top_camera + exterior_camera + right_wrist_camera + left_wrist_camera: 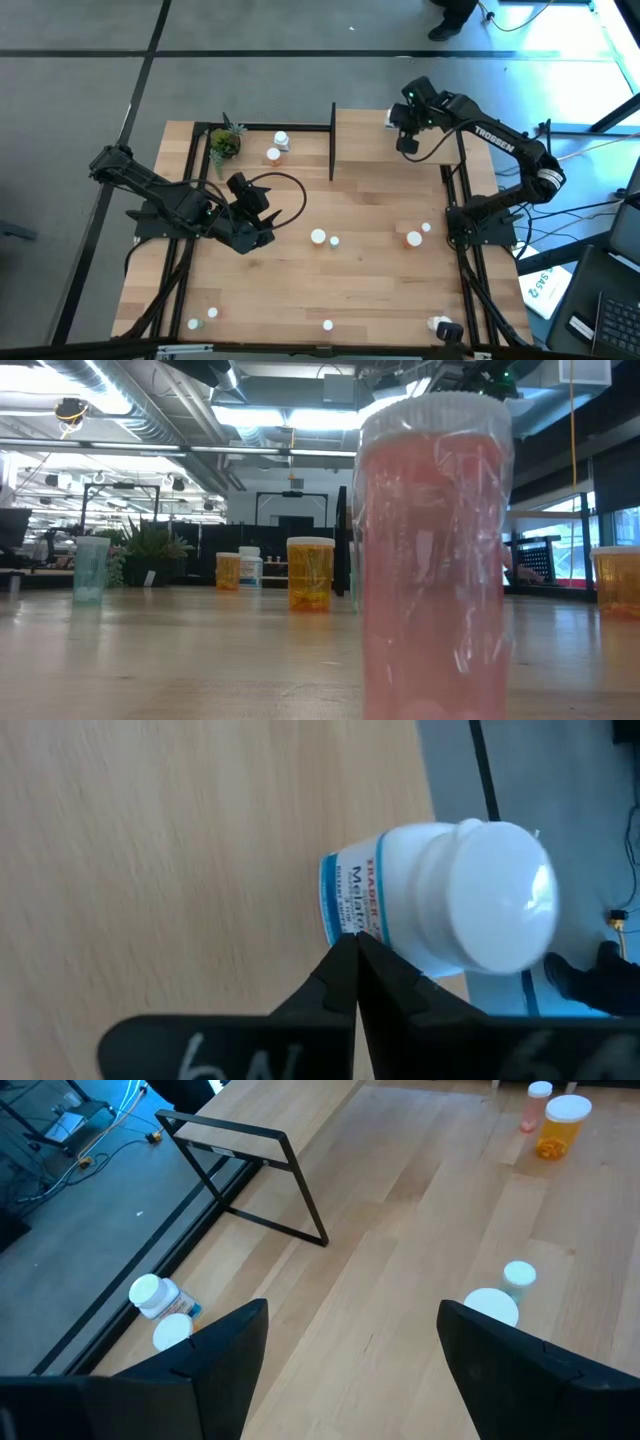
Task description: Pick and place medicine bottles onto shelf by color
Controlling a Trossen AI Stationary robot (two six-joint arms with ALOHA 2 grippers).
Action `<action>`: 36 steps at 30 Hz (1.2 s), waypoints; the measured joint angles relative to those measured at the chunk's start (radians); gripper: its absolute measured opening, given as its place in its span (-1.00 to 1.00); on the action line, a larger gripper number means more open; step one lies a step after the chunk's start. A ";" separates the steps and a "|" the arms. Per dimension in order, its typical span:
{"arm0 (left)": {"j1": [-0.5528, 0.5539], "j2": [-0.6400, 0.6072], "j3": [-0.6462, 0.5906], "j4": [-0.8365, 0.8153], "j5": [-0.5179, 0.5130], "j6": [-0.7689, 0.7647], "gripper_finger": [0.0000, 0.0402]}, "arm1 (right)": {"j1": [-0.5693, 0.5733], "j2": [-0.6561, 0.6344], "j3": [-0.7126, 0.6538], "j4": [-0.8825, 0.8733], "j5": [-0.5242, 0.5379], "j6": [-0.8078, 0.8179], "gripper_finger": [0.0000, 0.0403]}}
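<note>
Left hand lines up on the mid-desk bottles while a white bottle stands on the shelf

High view: left hand, fingers spread and empty, hovers left of two bottles; it should centre on one cap before descending. Right hand sits over the shelf at far right. Low view: a pinkish-red bottle stands nearest. Right wrist view: fingers pressed together beside a white, blue-labelled bottle.

Worktop centre wide open between both arms. Obstacles: white-capped bottle pair mid-worktop, orange bottle near right arm's base, black upright divider at the far edge, potted plant and two bottles left of it. Near edge: scattered bottles, gaps between them.
</note>
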 joint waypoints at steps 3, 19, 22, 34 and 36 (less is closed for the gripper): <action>0.000 0.000 0.000 0.000 0.000 0.000 0.42 | 0.020 -0.033 0.009 -0.003 0.009 0.029 -0.95; -0.018 0.000 0.000 0.000 0.000 0.000 0.42 | 0.567 -0.287 0.012 -0.270 0.185 0.419 -0.95; -0.044 0.000 0.000 0.000 0.000 0.000 0.42 | 0.718 -0.295 0.012 -0.316 0.190 0.529 -0.95; -0.113 0.000 0.000 0.000 0.001 -0.022 0.42 | 1.186 -0.258 0.013 -0.350 0.273 0.903 -0.95; -0.112 0.000 0.000 -0.001 0.000 -0.022 0.42 | 1.212 -0.249 0.013 -0.350 0.276 0.930 -0.95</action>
